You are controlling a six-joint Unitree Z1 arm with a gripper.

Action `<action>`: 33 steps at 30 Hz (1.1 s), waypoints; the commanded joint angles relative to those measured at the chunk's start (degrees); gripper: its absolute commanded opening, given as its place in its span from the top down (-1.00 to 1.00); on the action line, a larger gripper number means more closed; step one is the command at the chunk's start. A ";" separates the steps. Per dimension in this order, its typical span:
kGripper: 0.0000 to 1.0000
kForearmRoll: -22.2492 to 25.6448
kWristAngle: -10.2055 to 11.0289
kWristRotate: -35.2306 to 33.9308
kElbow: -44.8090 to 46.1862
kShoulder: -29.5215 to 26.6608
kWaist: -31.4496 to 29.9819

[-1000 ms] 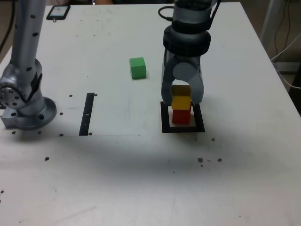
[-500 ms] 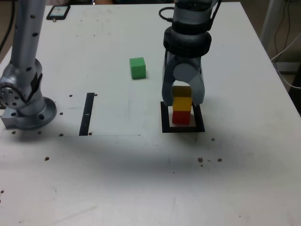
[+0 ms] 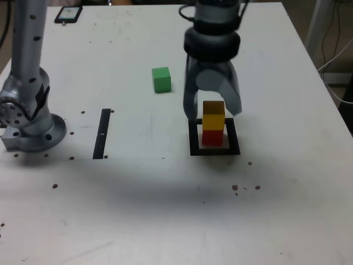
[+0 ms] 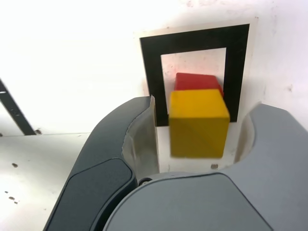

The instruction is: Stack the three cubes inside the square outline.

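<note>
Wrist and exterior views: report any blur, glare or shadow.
Exterior view: grey metal end effector motion-blurred, matte green cube sharper; soft grey shadow band across the white tabletop. Wrist view: tabletop washed out to near white, thick black square outline fairly crisp.

A pale, glossy desk [image 3: 132, 204] filled most of the exterior view, marked with small dark specks and chips, a thin seam line running across part of its surface. Light fell unevenly, with a soft grey shadow band below the seam and brighter patches around it. Near the far edge, at the exterior view's left, lay a dark-framed flat device [image 3: 68, 15]. Beyond the desk at the exterior view's right, pale cables [image 3: 334, 91] hung before a dim, brownish background.
</note>
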 commanded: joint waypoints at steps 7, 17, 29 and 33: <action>-0.99 5.59 1.48 2.24 2.20 -9.25 2.85; -0.99 7.65 2.25 15.29 4.00 -10.90 18.23; -1.00 -1.53 6.28 21.74 11.93 -6.72 32.39; -1.00 -5.95 6.20 21.34 15.49 -5.11 32.17</action>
